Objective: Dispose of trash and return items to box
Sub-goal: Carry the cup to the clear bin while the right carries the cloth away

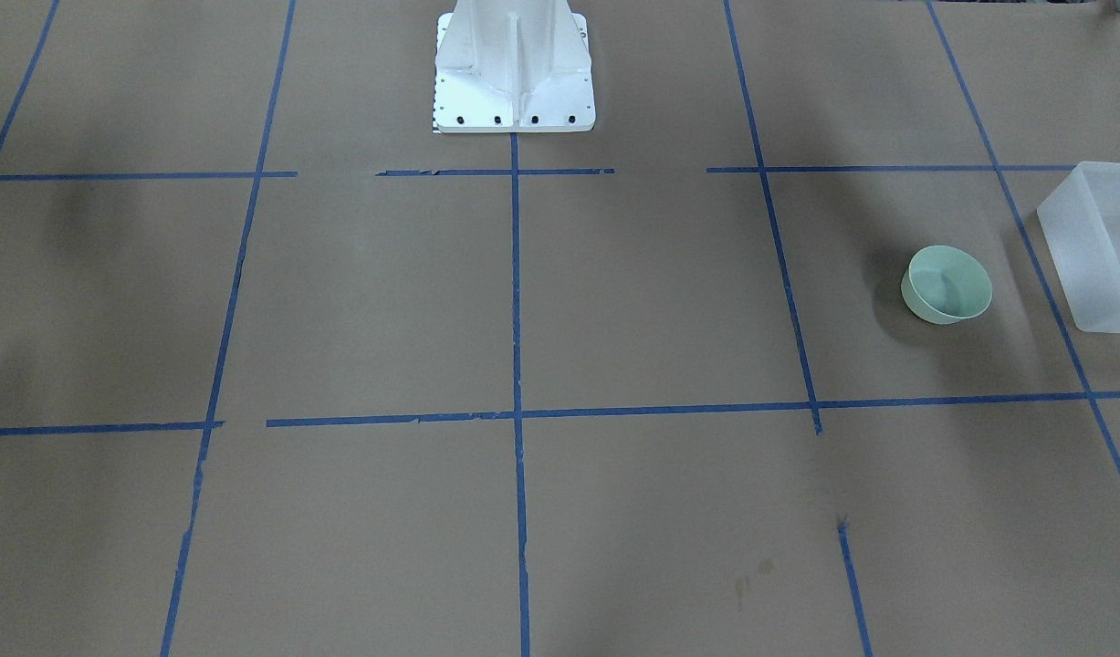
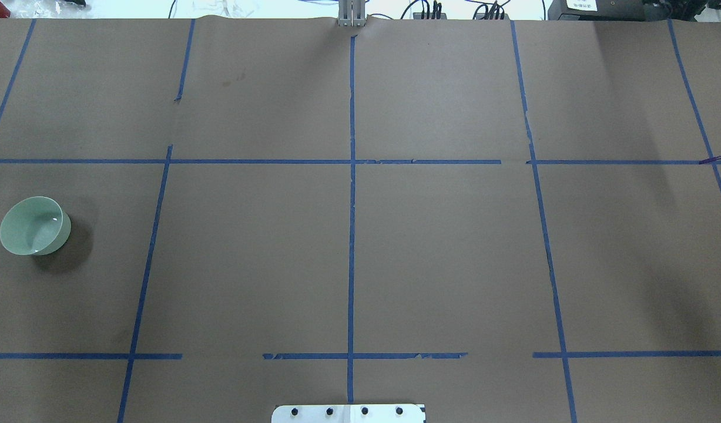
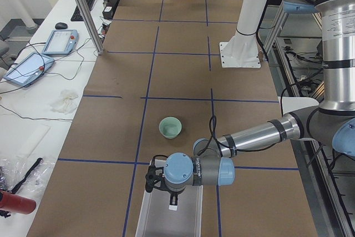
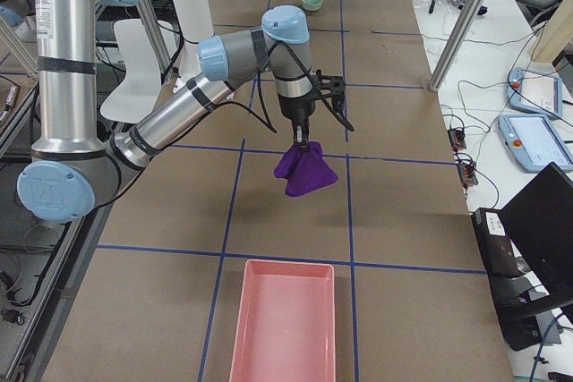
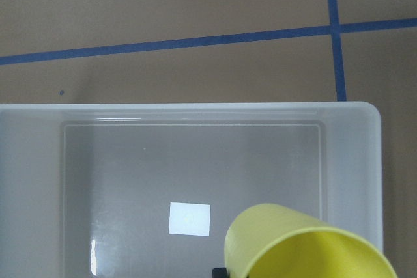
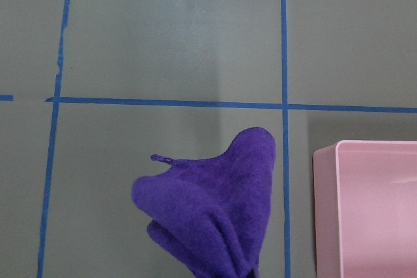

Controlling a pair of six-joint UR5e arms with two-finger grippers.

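- Purple cloth (image 4: 304, 172) is hanging under the right gripper (image 4: 299, 136), whose grip I cannot tell, short of the pink tray (image 4: 282, 328): releasing now is risking a miss.
- Left gripper (image 3: 173, 197) is holding the cup (image 5: 306, 245) over the box (image 5: 195, 112), near one wall, risking a bounce out.
- Bowl (image 1: 948, 283) is sitting beside the box, risking a knock.

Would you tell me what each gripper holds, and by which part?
The purple cloth hangs from the right gripper by its bunched top. The left gripper has the yellow cup; where it grips is hidden.
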